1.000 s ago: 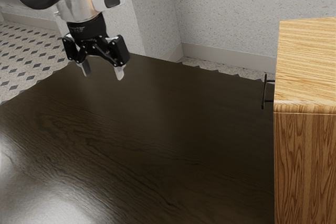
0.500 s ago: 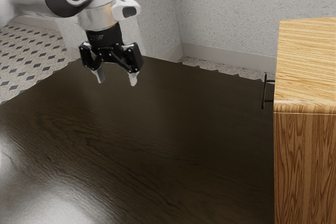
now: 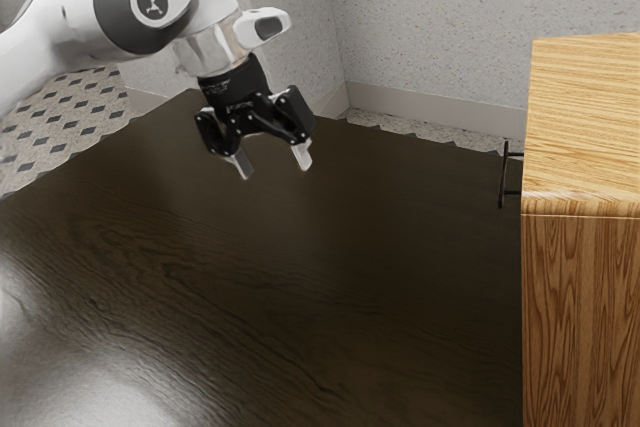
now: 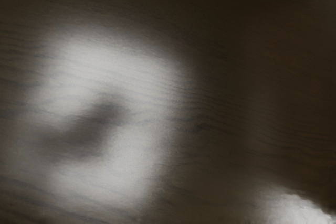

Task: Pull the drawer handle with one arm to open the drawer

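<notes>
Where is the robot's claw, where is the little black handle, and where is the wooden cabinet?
gripper (image 3: 273, 164): exterior view, midway between its open fingertips.
drawer handle (image 3: 504, 175): exterior view, middle of the black bar.
wooden cabinet (image 3: 580, 287): exterior view, its near wooden face.

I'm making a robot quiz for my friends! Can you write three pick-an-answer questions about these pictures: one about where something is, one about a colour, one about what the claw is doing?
1. The gripper is: A open and empty; B shut on a cup; C shut on a ball.
2. The table is: A white; B dark brown; C green.
3. The handle sits: A flat on the table; B on the side of the wooden cabinet facing the arm; C in the gripper.
Answers: 1 A, its fingers stand apart, nothing between; 2 B, dark wood grain; 3 B, it sticks out there.
</notes>
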Robot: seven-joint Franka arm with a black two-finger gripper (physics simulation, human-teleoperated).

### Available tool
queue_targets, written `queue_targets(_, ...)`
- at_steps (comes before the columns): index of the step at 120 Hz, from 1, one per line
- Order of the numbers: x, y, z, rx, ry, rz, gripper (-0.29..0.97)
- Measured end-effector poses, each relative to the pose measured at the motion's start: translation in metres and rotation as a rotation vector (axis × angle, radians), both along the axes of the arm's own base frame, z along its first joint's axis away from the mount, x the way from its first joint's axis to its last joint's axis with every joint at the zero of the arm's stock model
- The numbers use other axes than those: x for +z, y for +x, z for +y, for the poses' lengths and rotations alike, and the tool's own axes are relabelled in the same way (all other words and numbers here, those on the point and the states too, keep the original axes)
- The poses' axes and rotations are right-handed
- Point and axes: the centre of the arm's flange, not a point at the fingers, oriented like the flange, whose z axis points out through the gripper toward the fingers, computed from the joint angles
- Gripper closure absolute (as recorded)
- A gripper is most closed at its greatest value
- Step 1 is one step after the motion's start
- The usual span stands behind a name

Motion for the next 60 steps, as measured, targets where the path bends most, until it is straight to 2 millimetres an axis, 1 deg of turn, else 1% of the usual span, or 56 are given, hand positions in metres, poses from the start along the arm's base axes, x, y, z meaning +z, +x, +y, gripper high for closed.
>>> queue_targets(6,0.004,-0.002,-0.001,0.008,-0.031,-0.032,0.0)
queue_targets(10,0.003,-0.005,-0.004,0.01,-0.048,-0.043,0.0)
queue_targets(17,0.003,-0.013,-0.017,0.002,-0.074,-0.067,0.0)
queue_targets(23,0.005,-0.014,-0.027,-0.003,-0.09,-0.095,0.0)
queue_targets(38,0.007,-0.006,-0.059,-0.026,-0.109,-0.158,0.0)
queue_targets(44,0.008,0.0,-0.068,-0.032,-0.111,-0.179,0.0)
queue_targets(52,0.01,0.008,-0.077,-0.035,-0.111,-0.202,0.0)
queue_targets(60,0.012,0.012,-0.079,-0.029,-0.112,-0.22,0.0)
